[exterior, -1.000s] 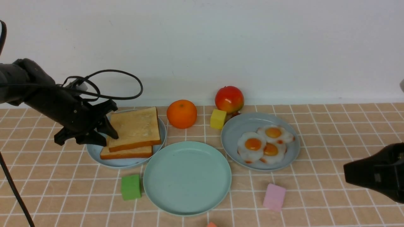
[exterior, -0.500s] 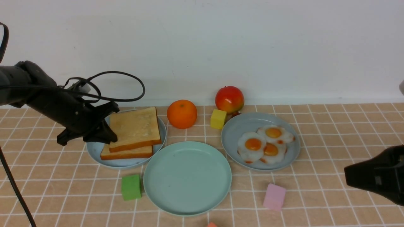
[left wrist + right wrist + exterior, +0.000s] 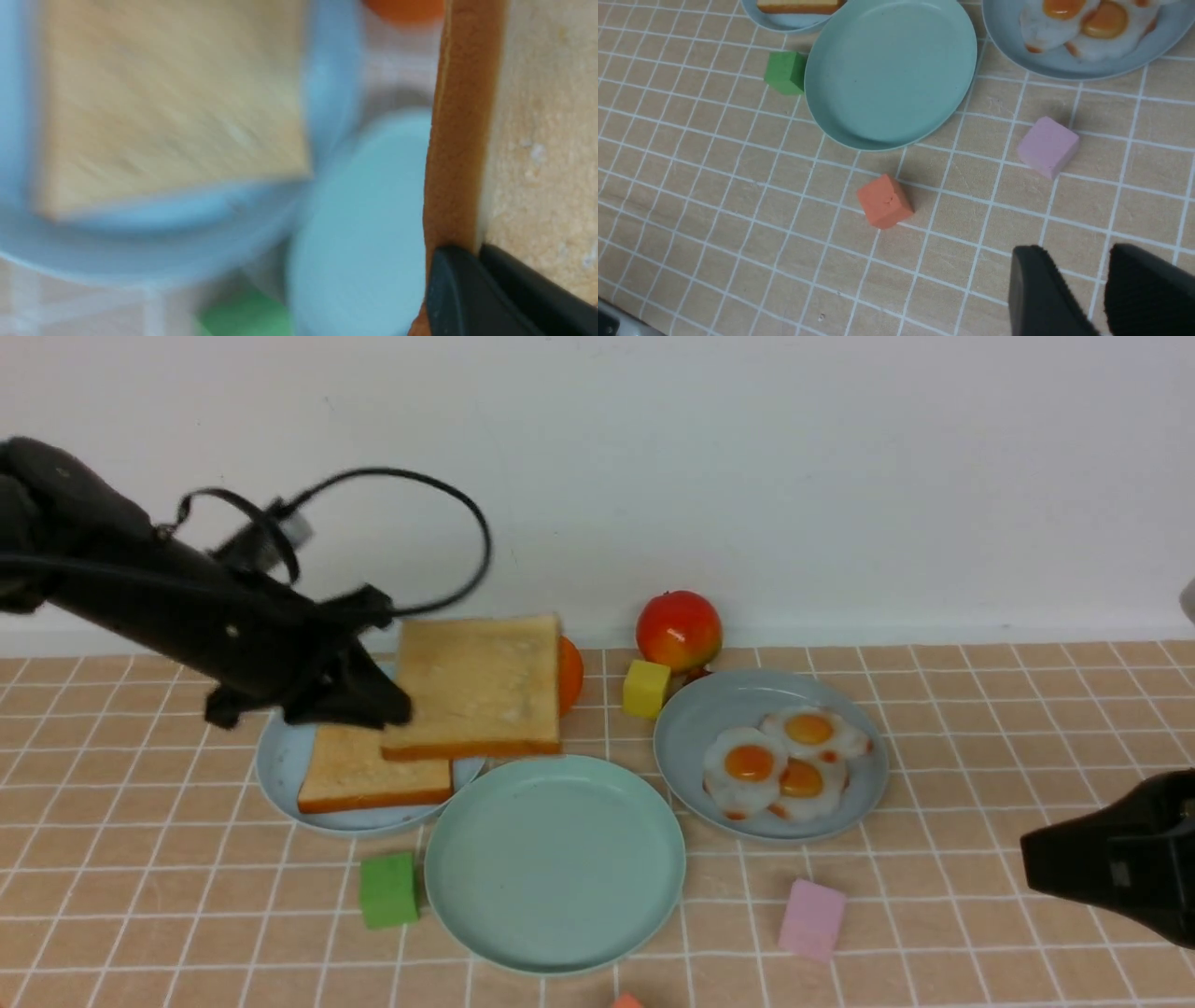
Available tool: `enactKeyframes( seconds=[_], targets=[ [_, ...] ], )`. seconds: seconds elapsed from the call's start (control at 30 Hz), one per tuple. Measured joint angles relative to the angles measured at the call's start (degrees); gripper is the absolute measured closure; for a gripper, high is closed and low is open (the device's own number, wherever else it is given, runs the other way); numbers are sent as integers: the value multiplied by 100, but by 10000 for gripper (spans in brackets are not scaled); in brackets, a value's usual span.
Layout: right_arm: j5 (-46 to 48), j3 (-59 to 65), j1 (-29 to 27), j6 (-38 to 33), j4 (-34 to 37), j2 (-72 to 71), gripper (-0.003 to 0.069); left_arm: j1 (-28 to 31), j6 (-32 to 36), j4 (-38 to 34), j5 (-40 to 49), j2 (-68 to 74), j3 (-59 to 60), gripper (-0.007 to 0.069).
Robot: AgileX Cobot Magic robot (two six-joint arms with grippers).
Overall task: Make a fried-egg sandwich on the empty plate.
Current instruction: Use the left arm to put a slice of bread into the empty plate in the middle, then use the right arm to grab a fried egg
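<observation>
The tiled table (image 3: 980,709) bears a pale blue plate (image 3: 280,775), a mint-green plate (image 3: 555,863), a grey-blue plate (image 3: 691,737), an orange (image 3: 571,674), an apple (image 3: 679,630), and a yellow cube (image 3: 645,689), green cube (image 3: 387,889), pink cube (image 3: 811,918) and red-orange cube (image 3: 884,200)

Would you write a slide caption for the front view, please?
Left gripper holds one toast slice aloft beside the bare mint-green plate; fried eggs wait nearby.

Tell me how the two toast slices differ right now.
The gripped toast slice hangs in the air in the left end effector; the other toast slice lies flat on the pale blue plate. The gripped slice appears tilted toward the camera; the other lies level. Both are square, golden, brown-crusted.
</observation>
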Motion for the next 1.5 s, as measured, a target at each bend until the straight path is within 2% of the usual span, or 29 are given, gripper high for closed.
enactKeyframes(
  seconds=[0.2,0.5,0.9,1.1,1.13,1.3,1.4,1.43,1.5],
  targets=[
    [0,0,0,0,-1,0,419,-521,70,-194,-863,-141,1334,629],
    [0,0,0,0,-12,0,419,-1018,226,-559,-2126,-147,1701,627],
    [-5,0,0,0,-164,0,419,-1052,213,-583,-2186,-147,1701,595],
    [-166,0,0,0,-164,0,419,-1052,183,-583,-2191,-147,1701,510],
    [-203,0,0,0,-164,0,417,-1052,183,-577,-2191,-147,1701,463],
    [-402,0,0,0,-204,0,414,-992,171,-522,-2096,-153,1610,332],
    [-882,0,0,0,-234,7,413,-809,166,-344,-1685,-305,1306,244],
    [-908,0,0,0,-234,8,413,-780,166,-315,-1646,-321,1253,240],
    [-1021,-88,0,0,-268,150,413,-610,195,-103,-1020,-549,821,217]
  ],
)
